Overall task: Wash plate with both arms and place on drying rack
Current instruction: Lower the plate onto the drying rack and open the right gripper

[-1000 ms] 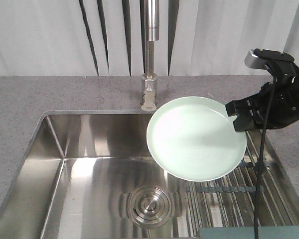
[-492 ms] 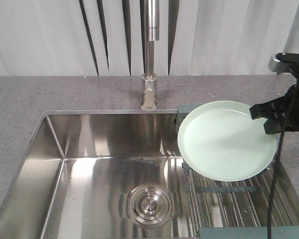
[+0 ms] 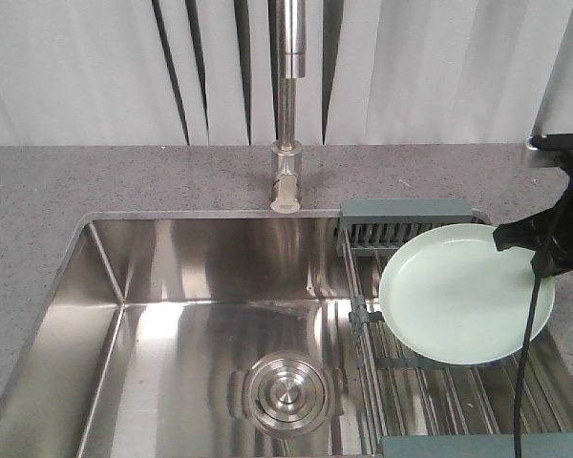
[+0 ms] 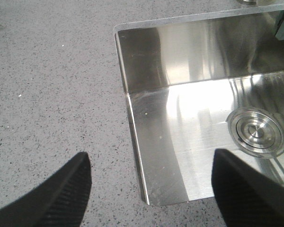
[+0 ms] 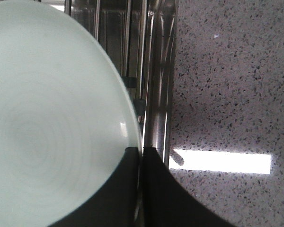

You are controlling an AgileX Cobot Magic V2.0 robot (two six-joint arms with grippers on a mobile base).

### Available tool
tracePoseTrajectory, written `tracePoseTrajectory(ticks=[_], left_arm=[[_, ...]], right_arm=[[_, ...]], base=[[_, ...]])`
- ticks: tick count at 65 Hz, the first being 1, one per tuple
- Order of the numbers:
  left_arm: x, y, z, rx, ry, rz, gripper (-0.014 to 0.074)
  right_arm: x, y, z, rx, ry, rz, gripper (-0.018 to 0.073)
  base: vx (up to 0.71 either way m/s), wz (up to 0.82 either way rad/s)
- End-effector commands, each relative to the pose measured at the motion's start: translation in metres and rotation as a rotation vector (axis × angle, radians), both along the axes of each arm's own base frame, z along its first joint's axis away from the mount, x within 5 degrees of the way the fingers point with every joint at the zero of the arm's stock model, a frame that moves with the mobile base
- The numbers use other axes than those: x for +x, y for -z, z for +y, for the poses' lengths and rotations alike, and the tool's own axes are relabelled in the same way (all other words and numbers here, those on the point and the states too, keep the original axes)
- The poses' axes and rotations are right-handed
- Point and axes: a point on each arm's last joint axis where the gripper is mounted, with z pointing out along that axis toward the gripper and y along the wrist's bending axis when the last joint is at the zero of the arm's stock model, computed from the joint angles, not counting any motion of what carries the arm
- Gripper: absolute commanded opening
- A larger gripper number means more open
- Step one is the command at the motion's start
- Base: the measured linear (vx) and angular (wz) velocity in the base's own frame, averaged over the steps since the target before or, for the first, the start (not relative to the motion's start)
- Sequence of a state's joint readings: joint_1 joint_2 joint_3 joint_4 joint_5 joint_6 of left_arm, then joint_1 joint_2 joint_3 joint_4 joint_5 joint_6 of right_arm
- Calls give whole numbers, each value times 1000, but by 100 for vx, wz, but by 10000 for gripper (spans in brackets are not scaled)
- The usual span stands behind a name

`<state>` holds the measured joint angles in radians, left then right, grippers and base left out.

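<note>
Plate (image 3: 458, 298) over rack (image 3: 408, 212), contact unclear

Right gripper (image 3: 523, 240), cut off at the frame edge, clamps the tilted plate's rim; plate hides rack wires. Left gripper (image 4: 151, 182) fingers stand apart above the sink (image 4: 189, 94) corner.

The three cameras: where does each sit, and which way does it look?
Exterior front: above the near side of the sink, facing the faucet; right gripper holds the plate over the drying rack.
Left wrist: looks down at counter and sink corner past the open left gripper.
Right wrist: looks along the right gripper, shut on the plate's rim.
Shared: drain, front and left; plate, front and right.
</note>
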<state>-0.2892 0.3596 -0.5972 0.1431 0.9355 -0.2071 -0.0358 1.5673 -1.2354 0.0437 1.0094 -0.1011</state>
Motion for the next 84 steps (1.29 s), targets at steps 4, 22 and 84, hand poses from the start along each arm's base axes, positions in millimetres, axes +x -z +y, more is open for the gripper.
tracePoseTrajectory(ticks=[4,22,84], left_arm=[[4,-12,-1,-23,5,-74,496],[4,-12,-1,-23,5,-74,496],[4,-12,-1,-23,5,-74,496]], right_arm=[[10,-6,-5,-35,8,-86,-1],[24,17,5,-64,-35,-46,-1],[32,42,21,-81,-89,40,173]], base=[[0,0],[0,0],[0,0]])
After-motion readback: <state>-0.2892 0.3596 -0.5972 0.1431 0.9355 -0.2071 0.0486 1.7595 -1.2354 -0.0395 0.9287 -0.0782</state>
